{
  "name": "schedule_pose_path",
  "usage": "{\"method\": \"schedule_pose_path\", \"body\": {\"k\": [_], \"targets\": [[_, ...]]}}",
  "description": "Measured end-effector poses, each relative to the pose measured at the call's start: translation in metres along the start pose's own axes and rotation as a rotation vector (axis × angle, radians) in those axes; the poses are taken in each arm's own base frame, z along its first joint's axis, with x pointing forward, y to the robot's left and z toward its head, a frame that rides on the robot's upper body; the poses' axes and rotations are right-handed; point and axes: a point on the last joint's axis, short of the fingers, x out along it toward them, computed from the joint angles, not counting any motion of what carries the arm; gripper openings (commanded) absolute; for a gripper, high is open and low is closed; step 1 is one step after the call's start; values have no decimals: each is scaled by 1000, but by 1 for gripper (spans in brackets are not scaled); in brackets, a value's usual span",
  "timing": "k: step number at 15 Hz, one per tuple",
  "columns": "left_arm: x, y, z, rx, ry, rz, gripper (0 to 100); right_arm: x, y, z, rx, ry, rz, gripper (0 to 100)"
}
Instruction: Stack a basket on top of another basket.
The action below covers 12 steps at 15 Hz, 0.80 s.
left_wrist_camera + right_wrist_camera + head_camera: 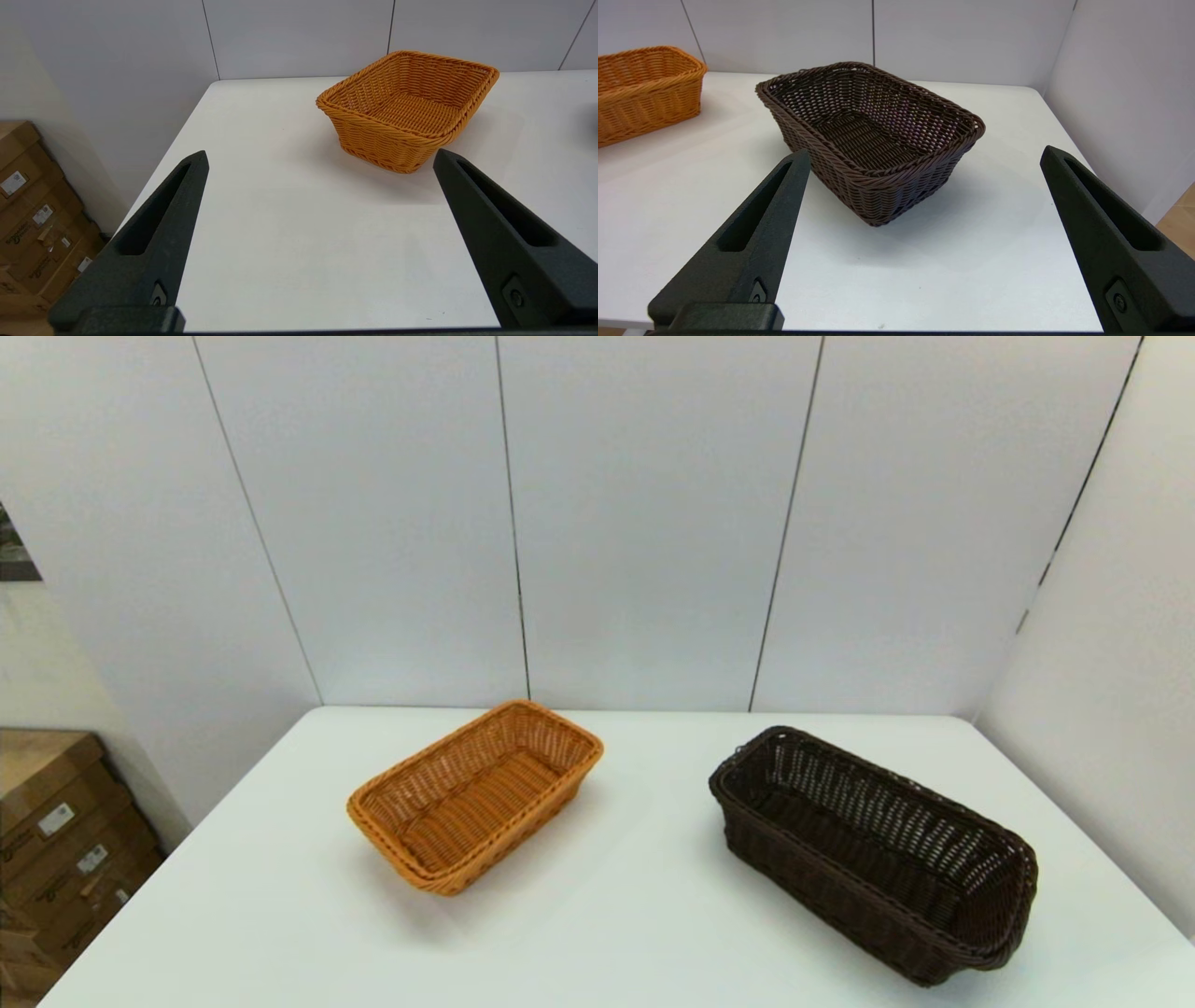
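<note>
1. The dark brown basket (873, 854) stands upright on the right part of the white table (597, 915). It lies at an angle, with one short end toward the far middle of the table and the other toward the near right edge.
2. Its open-weave sides let light through, and its inside holds nothing that can be seen.
3. The orange-tan basket (476, 798) stands upright on the left-centre part of the table, also at an angle, with its far short end toward the back wall and its near corner toward the robot.
4. The two baskets are well apart, with bare table top between them; neither rests on the other.
5. The orange-tan basket has a braided rim and shallower walls than the dark one, and its inside is likewise bare.
6. The left gripper (320, 158) hangs above the near left part of the table, short of the orange-tan basket (406, 109). Its two black fingers (154, 233) are spread wide and hold nothing.
7. The right gripper (924, 154) hangs above the near right part of the table, facing the dark brown basket (871, 135), whose near corner lies between the finger lines but does not touch them. Its fingers (756, 233) are also spread wide and hold nothing.
8. Neither arm shows in the head view.
9. Cardboard boxes (56, 849) stand on the floor beyond the table's left edge.
</note>
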Motion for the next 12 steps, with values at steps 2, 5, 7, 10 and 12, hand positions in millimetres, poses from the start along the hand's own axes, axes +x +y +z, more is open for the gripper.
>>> {"method": "schedule_pose_path", "body": {"k": [2, 5, 7, 10, 12], "targets": [[0, 0, 0, 0, 0, 0, 100, 0, 0, 0, 2, -2, 0, 100], [0, 0, 0, 0, 0, 0, 100, 0, 0, 0, 3, -3, 0, 100], [0, 0, 0, 0, 0, 0, 100, 0, 0, 0, -5, -2, 1, 100], [0, 0, 0, 2, 0, -1, 100, 0, 0, 0, 3, -2, 0, 100], [0, 0, 0, 3, 0, -1, 100, 0, 0, 0, 3, -2, -1, 100]]}}
